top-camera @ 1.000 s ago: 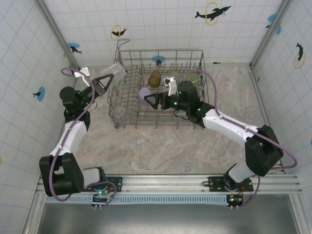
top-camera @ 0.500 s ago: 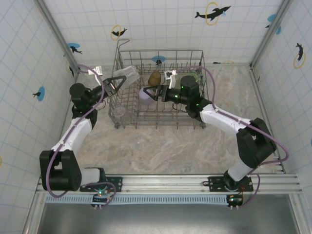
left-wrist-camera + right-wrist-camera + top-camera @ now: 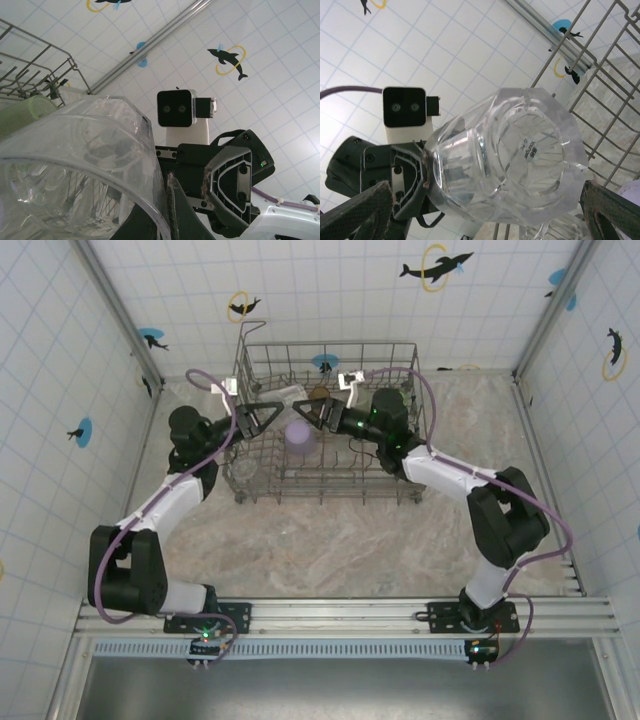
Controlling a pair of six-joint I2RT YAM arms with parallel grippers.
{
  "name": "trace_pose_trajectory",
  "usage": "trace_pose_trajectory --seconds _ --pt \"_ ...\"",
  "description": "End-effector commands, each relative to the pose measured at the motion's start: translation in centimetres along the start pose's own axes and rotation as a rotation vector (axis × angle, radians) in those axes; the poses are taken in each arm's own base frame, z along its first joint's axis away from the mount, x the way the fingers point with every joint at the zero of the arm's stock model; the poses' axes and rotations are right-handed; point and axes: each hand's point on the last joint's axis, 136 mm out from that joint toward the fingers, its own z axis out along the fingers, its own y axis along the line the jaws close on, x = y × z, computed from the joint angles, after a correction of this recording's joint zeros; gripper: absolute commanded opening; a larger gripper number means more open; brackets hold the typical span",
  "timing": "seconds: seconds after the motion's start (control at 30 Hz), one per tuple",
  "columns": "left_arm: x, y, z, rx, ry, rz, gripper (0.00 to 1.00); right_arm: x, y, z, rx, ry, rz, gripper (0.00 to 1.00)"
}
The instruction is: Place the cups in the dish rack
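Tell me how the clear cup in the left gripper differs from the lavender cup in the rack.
The clear cup is see-through, the lavender cup tinted purple. The clear cup is held sideways by the left gripper over the dish rack; the lavender cup sits inside it, ungripped. Both are small tumblers.

A clear cup (image 3: 512, 155) hangs in mid-frame, tilted, its faceted base turned to the lens (small embossed markings show on the bottom). The left gripper (image 3: 427, 175) clamps its rim end from the lower left, with a black wrist camera (image 3: 405, 112) above it. The right gripper (image 3: 485, 215) stands spread wide, its dark fingers (image 3: 362, 212) in the bottom corners, apart from the cup. Dish rack (image 3: 600, 75) wires cross the right side before the tiled wall (image 3: 445, 45).
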Motion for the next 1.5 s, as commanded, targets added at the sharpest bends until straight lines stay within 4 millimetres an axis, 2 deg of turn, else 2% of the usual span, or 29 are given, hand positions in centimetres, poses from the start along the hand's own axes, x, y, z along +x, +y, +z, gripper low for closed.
trace_pose_trajectory --seconds 0.0,0.33,0.57,0.87,1.07,1.27,1.33,1.4,1.47 --pt "-1.4 -2.6 0.6 0.069 -0.023 0.073 0.0 -2.5 1.9 0.2 -0.088 -0.073 -0.005 0.99" --pt "-1.6 -2.9 1.0 0.087 -0.025 0.028 0.0 -2.8 1.1 0.5 -0.129 -0.09 0.06 1.0" --pt "-0.9 -2.5 1.8 0.099 0.002 -0.009 0.0 -2.9 1.9 0.4 -0.185 -0.103 0.069 0.99" --pt "-1.0 -3.5 1.8 0.196 -0.01 -0.056 0.0 -2.5 2.7 0.3 -0.221 -0.09 0.087 0.78" --pt "-0.7 -2.9 1.9 0.199 -0.005 -0.08 0.0 -2.4 3.1 0.2 -0.226 -0.092 0.074 0.6" --pt "-0.5 -2.3 1.9 0.156 -0.002 -0.069 0.15 -2.4 3.0 0.1 -0.221 -0.099 0.074 0.52" --pt "-0.4 -2.0 1.9 0.142 0.002 -0.07 0.26 -2.3 2.9 0.0 -0.216 -0.105 0.074 0.51" --pt "-0.4 -1.8 2.0 0.128 0.007 -0.066 0.3 -2.5 2.8 -0.2 -0.205 -0.119 0.068 0.51" --pt "-0.4 -1.5 2.1 0.104 0.008 -0.058 0.4 -2.6 2.7 -0.4 -0.187 -0.127 0.058 0.51"
